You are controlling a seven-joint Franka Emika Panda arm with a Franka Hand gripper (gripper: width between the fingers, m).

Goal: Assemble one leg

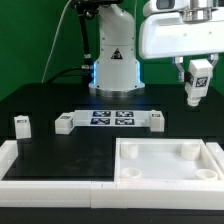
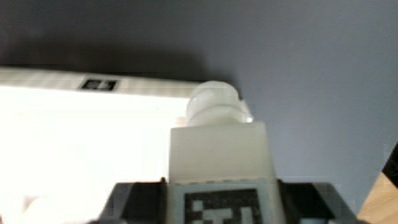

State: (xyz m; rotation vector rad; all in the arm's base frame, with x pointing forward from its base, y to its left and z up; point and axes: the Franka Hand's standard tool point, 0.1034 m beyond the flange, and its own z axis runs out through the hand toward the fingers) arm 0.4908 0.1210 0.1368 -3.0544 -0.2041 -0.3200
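Observation:
My gripper (image 1: 197, 90) hangs at the exterior view's upper right, shut on a leg (image 1: 200, 72), a small white post with a black-and-white tag on its face. It holds the leg in the air above the black table, behind the white tray (image 1: 150, 152) at the right. In the wrist view the leg (image 2: 217, 135) sticks out from between the dark fingers (image 2: 139, 202), tag toward the camera, its rounded end over the black table beside a bright white piece (image 2: 89, 130), which carries a small tag. A second leg (image 1: 22, 124) stands on the table at the left.
The marker board (image 1: 108, 120) lies in the middle of the black table, in front of the robot base (image 1: 113, 65). A white L-shaped wall (image 1: 15, 160) runs along the front left. The tray has round corner sockets (image 1: 184, 149).

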